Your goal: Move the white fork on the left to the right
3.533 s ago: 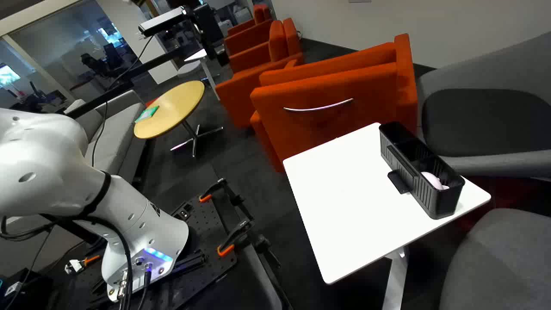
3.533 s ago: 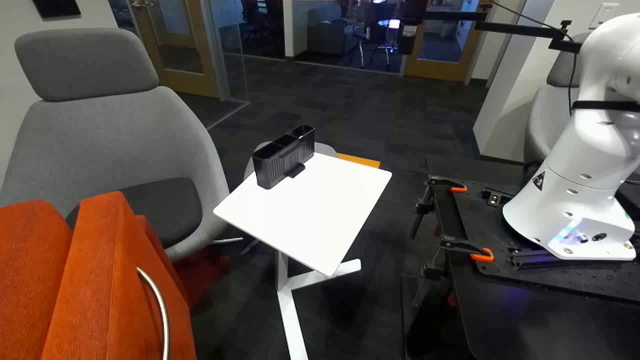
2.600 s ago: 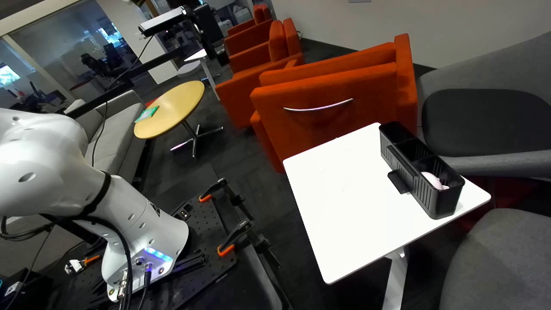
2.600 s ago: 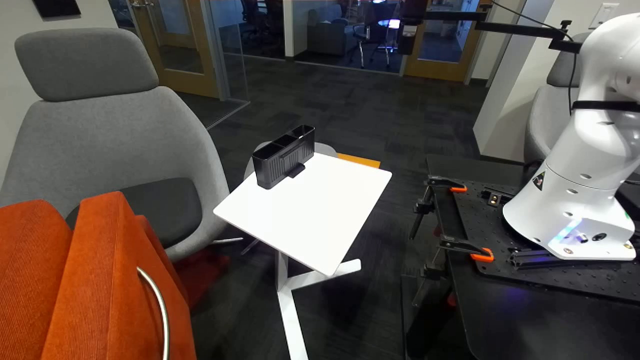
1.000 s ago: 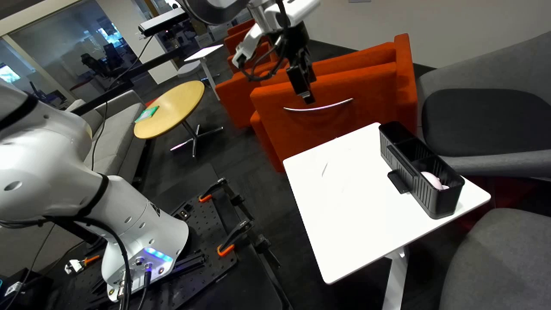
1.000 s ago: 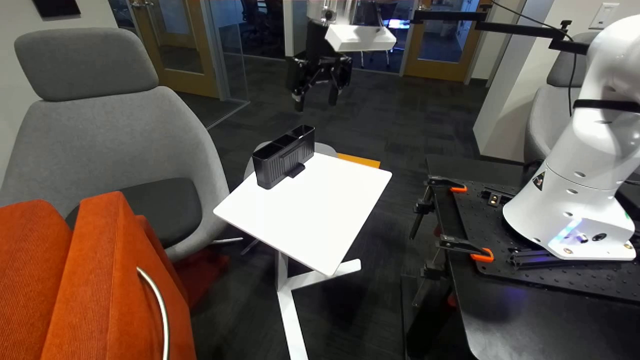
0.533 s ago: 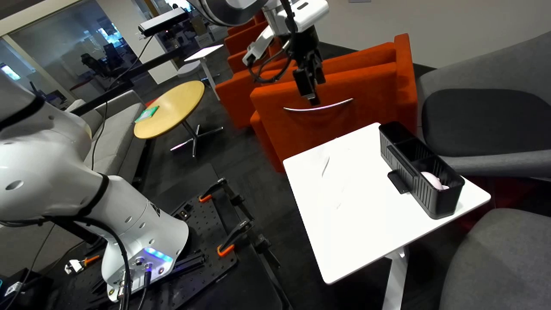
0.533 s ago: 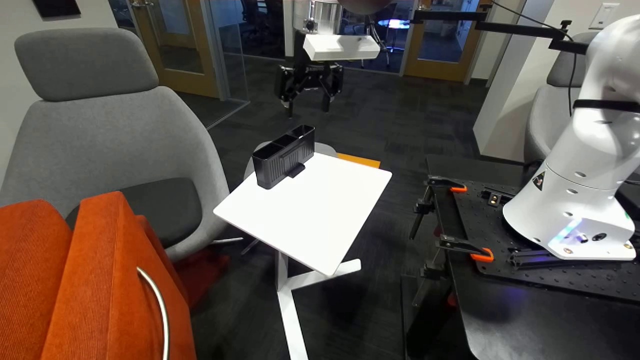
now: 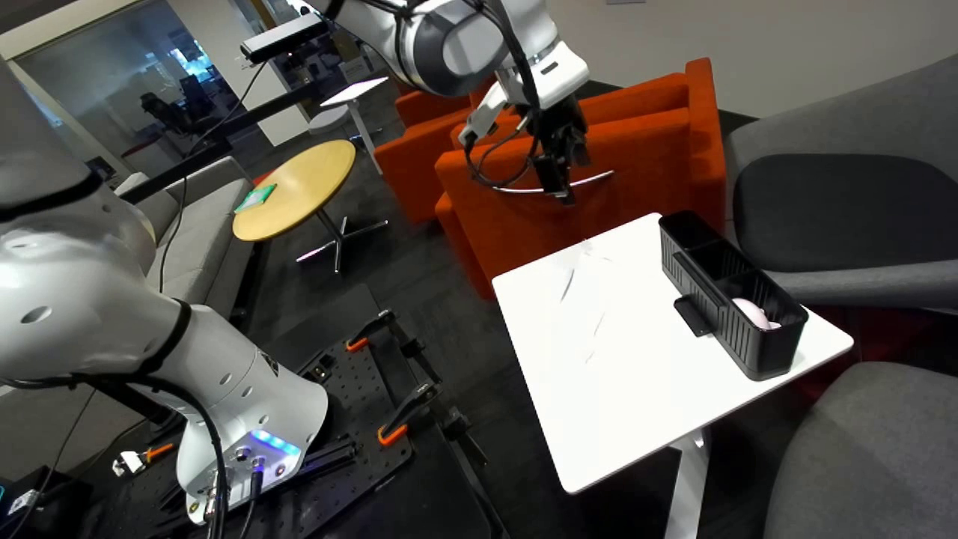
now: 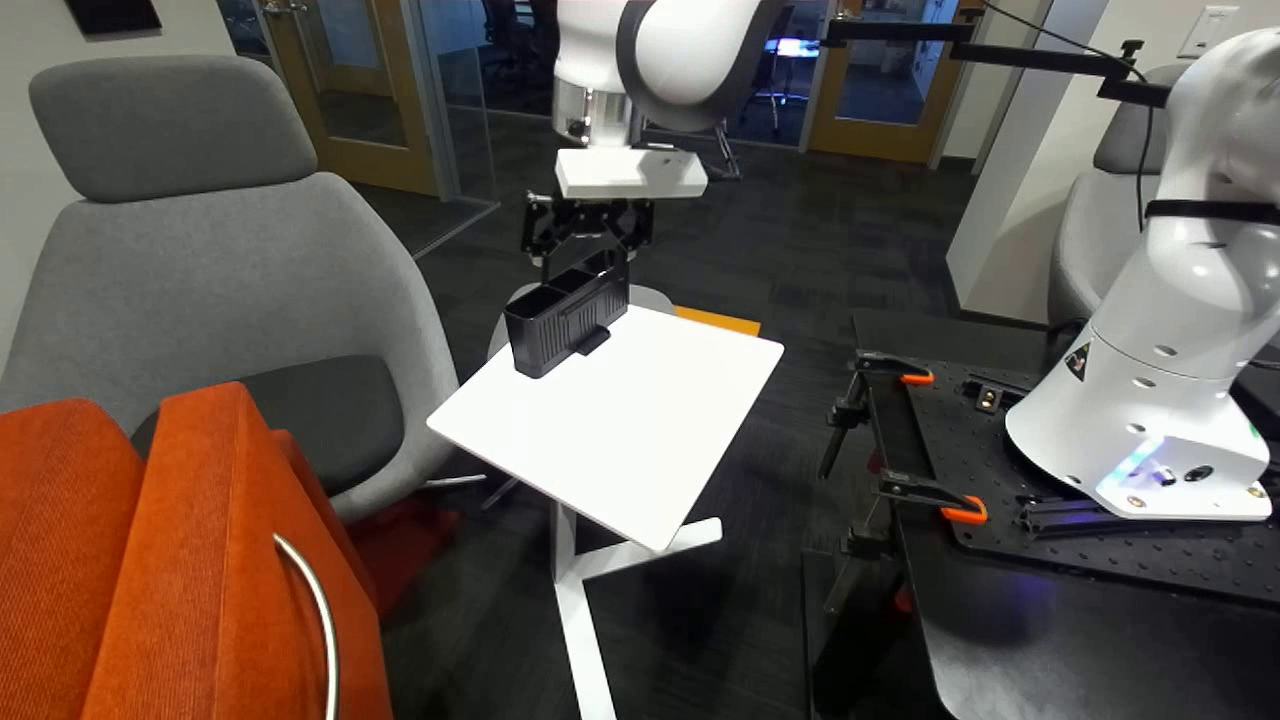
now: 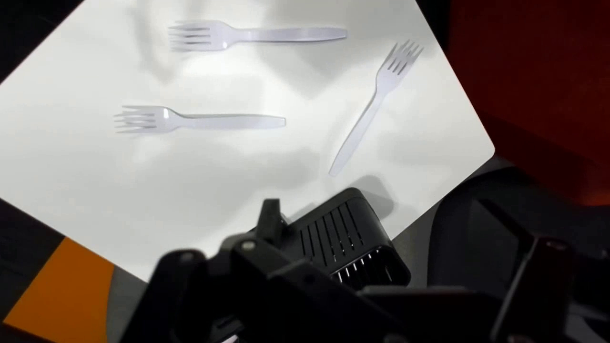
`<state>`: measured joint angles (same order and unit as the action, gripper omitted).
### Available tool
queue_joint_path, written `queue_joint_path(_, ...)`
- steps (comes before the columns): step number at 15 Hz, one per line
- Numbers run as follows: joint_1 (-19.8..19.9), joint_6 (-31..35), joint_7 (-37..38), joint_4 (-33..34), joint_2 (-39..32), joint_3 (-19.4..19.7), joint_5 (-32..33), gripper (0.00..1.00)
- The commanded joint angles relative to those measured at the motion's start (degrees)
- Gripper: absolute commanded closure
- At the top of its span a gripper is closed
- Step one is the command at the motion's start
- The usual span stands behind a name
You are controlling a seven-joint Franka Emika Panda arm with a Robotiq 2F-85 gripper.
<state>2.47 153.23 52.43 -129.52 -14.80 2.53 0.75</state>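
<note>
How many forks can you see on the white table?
3, in the wrist view: one upper fork near the top edge, one lower fork left of centre, and one slanted fork at right. The gripper or black container may hide others.

The white tabletop (image 9: 614, 404) is shining too brightly in both exterior views. In an exterior view, a blue light strip (image 9: 275, 442) is glowing on the robot's base (image 9: 262, 397) toward eight o'clock. In the wrist view, soft gray shadows are lying near the plastic forks (image 11: 298, 35), and the gripper (image 11: 379, 208) is looking dark and fuzzy toward six o'clock.
</note>
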Motion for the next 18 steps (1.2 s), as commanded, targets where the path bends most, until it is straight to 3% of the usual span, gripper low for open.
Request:
queue_joint_path(1, -2.77, 6.06, 3.86, 5.29, -9.28, 2.11, -3.8, 0.0)
queue_joint_path(5, -1.68, 4.65, 1.23, 11.12, -17.25, -0.74, -13.7, 0.0)
queue_joint_path(8, -2.3, 4.5, 1.85, 15.18, -22.09, -0.89, -17.18, 0.0)
queue_joint_path(18, -4.38, 1.65, 3.44, 22.75, -31.34, 0.74, -19.53, 0.0)
